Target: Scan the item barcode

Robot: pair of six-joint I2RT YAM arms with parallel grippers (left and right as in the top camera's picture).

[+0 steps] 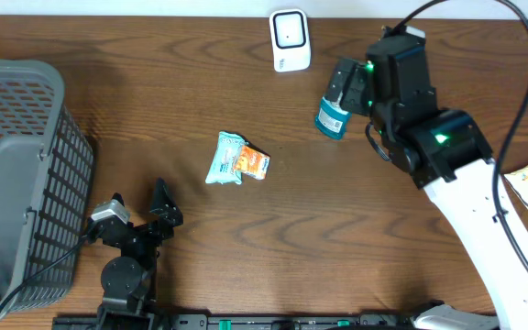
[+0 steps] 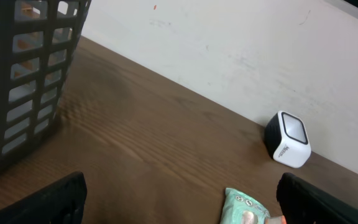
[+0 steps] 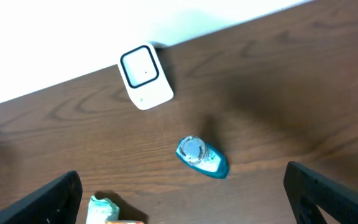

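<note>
Both sets of jaws wide, nothing gripped. Left gripper [image 1: 138, 203] beside grey basket [image 1: 26, 82]; right gripper [image 3: 182, 174] over teal bottle [image 1: 331, 117], which sits on table [image 1: 337, 229] near white scanner [image 1: 290, 39].

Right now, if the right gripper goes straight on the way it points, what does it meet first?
Most likely the teal bottle, almost dead ahead; the white scanner sits farther on, left of that line. Depth is unclear.

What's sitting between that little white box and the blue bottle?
Nothing: only bare brown tabletop separates the white box from the blue bottle, shown plainly in the right wrist view.
</note>
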